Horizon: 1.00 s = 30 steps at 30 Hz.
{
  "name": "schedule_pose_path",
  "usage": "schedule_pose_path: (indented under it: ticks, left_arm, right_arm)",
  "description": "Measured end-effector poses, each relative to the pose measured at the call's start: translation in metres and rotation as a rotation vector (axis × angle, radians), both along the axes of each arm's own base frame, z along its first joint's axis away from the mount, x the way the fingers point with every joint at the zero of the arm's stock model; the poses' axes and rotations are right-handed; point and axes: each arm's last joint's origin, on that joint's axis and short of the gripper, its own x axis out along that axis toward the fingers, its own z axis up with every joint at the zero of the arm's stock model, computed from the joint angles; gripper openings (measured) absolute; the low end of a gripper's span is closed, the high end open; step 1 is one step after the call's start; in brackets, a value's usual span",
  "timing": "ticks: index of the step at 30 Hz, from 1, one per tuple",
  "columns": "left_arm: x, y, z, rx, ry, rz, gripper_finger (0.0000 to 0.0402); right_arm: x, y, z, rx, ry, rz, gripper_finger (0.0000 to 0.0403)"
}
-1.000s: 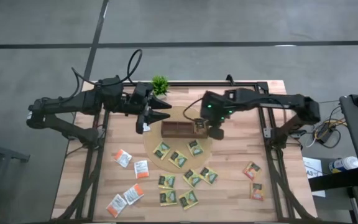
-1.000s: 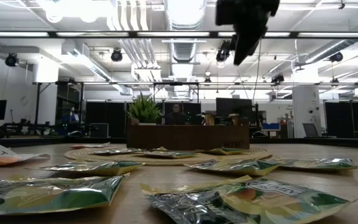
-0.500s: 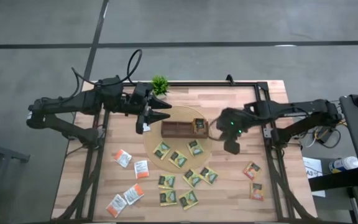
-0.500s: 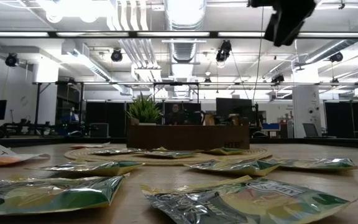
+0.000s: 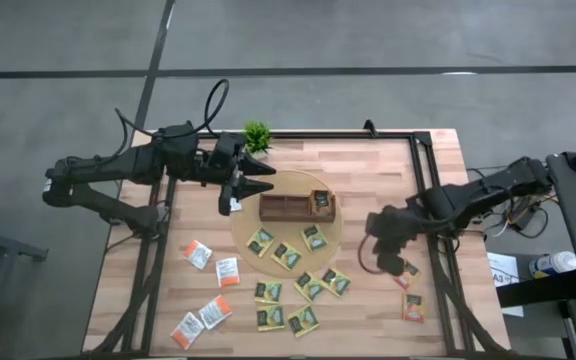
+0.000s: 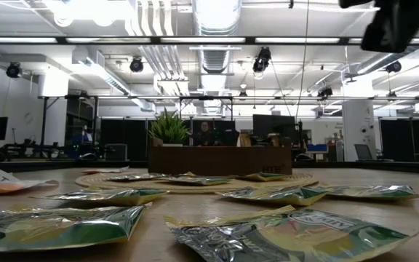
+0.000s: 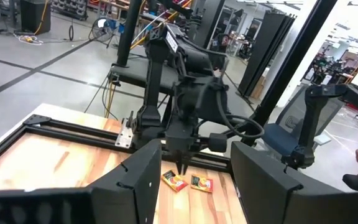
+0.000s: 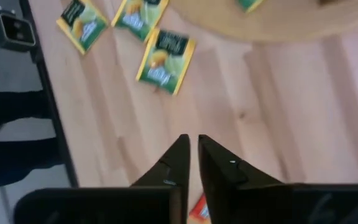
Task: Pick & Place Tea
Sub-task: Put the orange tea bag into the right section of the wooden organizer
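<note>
The tea sachets lie flat on the table. Several dark green-and-yellow ones [image 5: 287, 255] sit on and near the round woven mat [image 5: 333, 232], several white-and-orange ones [image 5: 215, 311] near the left, and two red-pink ones [image 5: 413, 307] near the right. One orange-brown sachet [image 5: 320, 200] lies in the right compartment of the brown tray [image 5: 286, 208]. My right gripper [image 5: 393, 265] hangs shut and empty above the table beside a red-pink sachet [image 8: 197, 210], with green sachets [image 8: 165, 61] ahead of it. My left gripper [image 5: 258, 180] waits open at the tray's left end.
A small potted plant [image 5: 257, 134] stands at the table's far edge behind the tray. Black frame rails [image 5: 430, 200] run along the table's sides. Bare wood [image 5: 378, 170] lies between the mat and the right rail.
My right arm has swung from the tray's right end toward the table's right and near side, and now hovers by the red-pink sachets. The orange-brown sachet stays in the tray's right compartment.
</note>
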Motion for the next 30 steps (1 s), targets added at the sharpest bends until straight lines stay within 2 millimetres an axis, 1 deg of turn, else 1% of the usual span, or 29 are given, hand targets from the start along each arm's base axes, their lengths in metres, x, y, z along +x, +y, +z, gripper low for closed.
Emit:
schedule_pose_path:
  ticks: [4,9,16,21,26,30]
  left_arm:
    - [0.0,0.0,0.0,-0.001,0.003,0.0,0.0188]
    - [0.0,0.0,-0.004,-0.001,0.037,0.0,0.0188]
    - [-0.001,0.0,-0.008,0.005,0.085,0.0,0.0188]
    - [-0.001,0.0,-0.008,0.005,0.084,0.0,0.0188]
    - [-0.001,0.0,-0.008,0.005,0.086,-0.001,0.0188]
    - [-0.001,0.0,-0.008,0.006,0.087,-0.001,0.0188]
  right_arm:
    - [-0.012,0.011,-0.006,0.026,0.041,-0.034,0.0082]
    - [-0.03,0.021,-0.015,-0.031,0.143,-0.088,0.0136]
    - [-0.047,0.034,-0.028,-0.048,0.23,-0.109,0.0187]
    - [-0.056,0.041,-0.037,-0.059,0.268,-0.11,0.0206]
    - [-0.065,0.046,-0.046,-0.068,0.311,-0.114,0.0208]
    - [-0.07,0.049,-0.049,-0.068,0.33,-0.128,0.0208]
